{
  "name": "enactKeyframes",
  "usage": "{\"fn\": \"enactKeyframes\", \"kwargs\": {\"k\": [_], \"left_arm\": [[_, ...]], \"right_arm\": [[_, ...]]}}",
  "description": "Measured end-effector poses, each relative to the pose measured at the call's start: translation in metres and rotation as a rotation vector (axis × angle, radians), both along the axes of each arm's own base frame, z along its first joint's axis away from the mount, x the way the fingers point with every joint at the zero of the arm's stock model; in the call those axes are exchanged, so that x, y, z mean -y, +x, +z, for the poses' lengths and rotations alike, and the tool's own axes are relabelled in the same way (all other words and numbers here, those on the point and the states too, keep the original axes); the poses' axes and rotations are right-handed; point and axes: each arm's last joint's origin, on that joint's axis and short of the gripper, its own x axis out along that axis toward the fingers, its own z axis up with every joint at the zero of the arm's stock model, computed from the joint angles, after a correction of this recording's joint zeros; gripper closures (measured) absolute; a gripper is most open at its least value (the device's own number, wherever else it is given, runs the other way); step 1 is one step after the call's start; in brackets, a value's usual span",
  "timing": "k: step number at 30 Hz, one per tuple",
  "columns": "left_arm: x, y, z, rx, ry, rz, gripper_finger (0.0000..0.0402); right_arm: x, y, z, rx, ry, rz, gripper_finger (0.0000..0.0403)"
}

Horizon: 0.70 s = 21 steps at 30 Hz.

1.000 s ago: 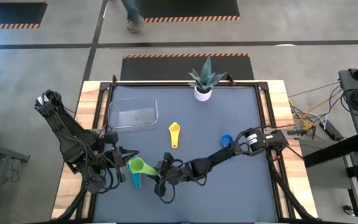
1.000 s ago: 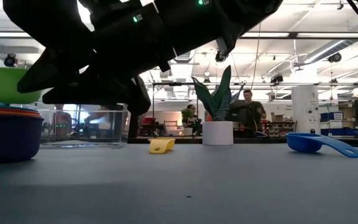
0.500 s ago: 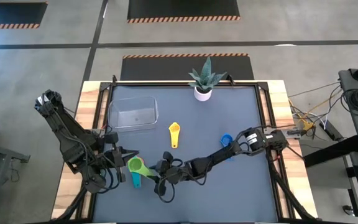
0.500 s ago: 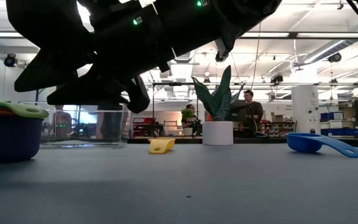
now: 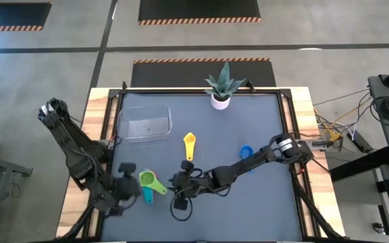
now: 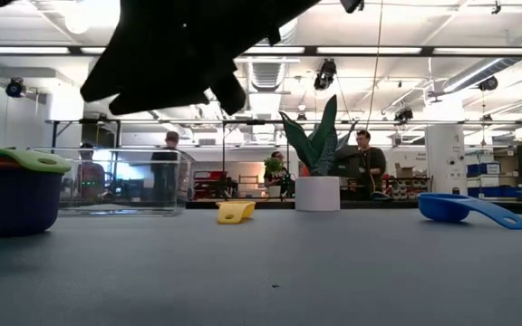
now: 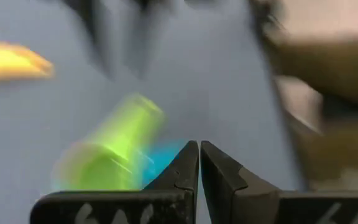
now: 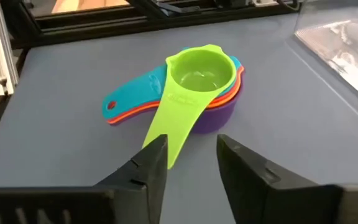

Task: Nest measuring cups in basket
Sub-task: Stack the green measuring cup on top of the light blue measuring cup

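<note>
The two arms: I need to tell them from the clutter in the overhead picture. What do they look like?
Both the left arm and the right arm are dark, slim and jointed, with loose black cables along them. The left gripper has black tapered jaws with pale lettering on the bar behind them. The right gripper has matte black, blocky jaws.

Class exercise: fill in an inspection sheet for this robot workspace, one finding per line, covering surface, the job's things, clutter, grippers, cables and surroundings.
Surface: dark table mat on a wooden frame.
Job's things: nested stack, green cup on top, over teal, orange and purple; yellow cup and blue cup loose; clear basket empty.
Clutter: potted plant at the far edge.
Grippers: left gripper shut, beside the stack; right gripper open, empty, facing the green handle.
Cables: bundle off the table's right side.
Surroundings: people in the room behind.
</note>
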Motion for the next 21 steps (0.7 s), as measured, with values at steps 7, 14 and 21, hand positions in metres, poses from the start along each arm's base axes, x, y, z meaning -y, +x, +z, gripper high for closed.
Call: {"fn": "enactKeyframes", "kwargs": {"k": [7, 14, 21], "left_arm": [[0.024, -0.004, -0.024, -0.256, -0.059, -0.092, 0.0402], [0.038, 0.008, -0.057, -0.286, 0.131, -0.111, 0.0402], [0.044, 0.016, -0.080, -0.278, 0.281, -0.093, 0.0402]], "right_arm": [[0.001, -0.001, 0.001, -0.016, -0.034, 0.016, 0.0342], [0.002, 0.000, -0.006, -0.026, -0.053, 0.020, 0.0392], [0.010, 0.009, -0.025, -0.020, -0.077, -0.008, 0.0394]]}}
